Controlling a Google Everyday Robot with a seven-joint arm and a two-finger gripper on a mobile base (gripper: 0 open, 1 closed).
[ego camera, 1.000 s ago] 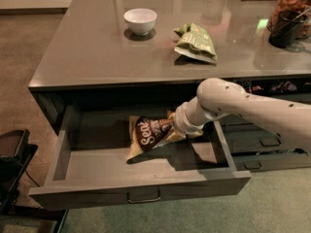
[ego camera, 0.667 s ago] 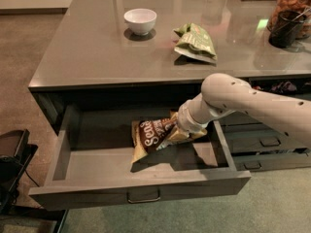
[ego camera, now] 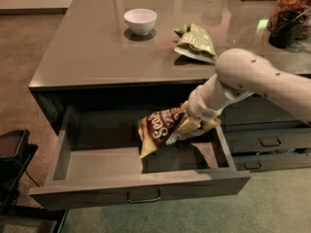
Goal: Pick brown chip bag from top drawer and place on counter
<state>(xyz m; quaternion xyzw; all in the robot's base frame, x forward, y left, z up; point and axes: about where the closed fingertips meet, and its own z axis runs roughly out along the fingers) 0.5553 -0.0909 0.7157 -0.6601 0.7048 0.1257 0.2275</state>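
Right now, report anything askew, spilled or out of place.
The brown chip bag hangs tilted in the open top drawer, its right end gripped by the hand. A crumpled green chip bag lies on the counter. Nothing looks spilled.

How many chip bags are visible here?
2. The brown chip bag is held by the claw in the open top drawer; the green chip bag lies on the counter.
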